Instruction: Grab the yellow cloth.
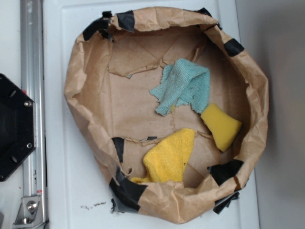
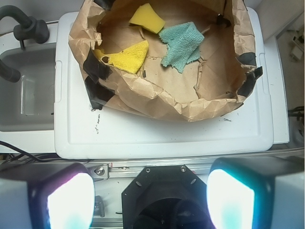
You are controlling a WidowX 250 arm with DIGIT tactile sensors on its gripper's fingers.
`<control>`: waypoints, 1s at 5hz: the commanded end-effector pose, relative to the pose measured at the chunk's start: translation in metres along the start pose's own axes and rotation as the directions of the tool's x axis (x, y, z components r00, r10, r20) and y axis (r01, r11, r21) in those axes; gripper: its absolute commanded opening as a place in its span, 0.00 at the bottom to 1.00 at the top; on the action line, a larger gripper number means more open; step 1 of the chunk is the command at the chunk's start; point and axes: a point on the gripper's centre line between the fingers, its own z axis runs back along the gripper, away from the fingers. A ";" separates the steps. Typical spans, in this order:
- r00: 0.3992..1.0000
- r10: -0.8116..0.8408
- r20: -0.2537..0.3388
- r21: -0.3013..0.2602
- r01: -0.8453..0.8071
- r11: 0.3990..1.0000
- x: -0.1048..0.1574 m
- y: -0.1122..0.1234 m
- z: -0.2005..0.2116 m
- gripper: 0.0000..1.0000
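Observation:
The yellow cloth (image 1: 169, 156), fuzzy and folded into a rough triangle, lies inside the brown paper basin (image 1: 81, 81) near its front wall. In the wrist view the yellow cloth (image 2: 127, 58) sits at the basin's left side, far ahead of me. My gripper (image 2: 150, 198) is open, its two pale pads (image 2: 70, 200) wide apart with nothing between them, held high above the black robot base (image 2: 162, 195) and well short of the basin. The gripper does not appear in the exterior view.
A teal ribbed cloth (image 1: 185, 86) and a smooth yellow sponge block (image 1: 221, 125) also lie in the basin. The crumpled paper walls stand raised, patched with black tape (image 1: 125, 187). A white lid (image 2: 157, 136) carries the basin; a metal rail (image 1: 32, 105) runs alongside.

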 end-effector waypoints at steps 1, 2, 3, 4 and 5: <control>1.000 0.000 0.000 0.000 0.000 1.000 0.000 0.000 0.000 1.00; 0.993 0.108 -0.041 0.042 -0.106 0.993 0.049 -0.012 -0.005 1.00; 0.974 0.227 -0.013 -0.003 -0.227 0.974 0.099 -0.024 -0.014 1.00; 0.911 0.412 0.000 -0.019 -0.412 0.911 0.136 -0.023 -0.038 1.00; 0.766 0.633 -0.115 0.001 -0.637 0.771 0.139 -0.007 -0.083 1.00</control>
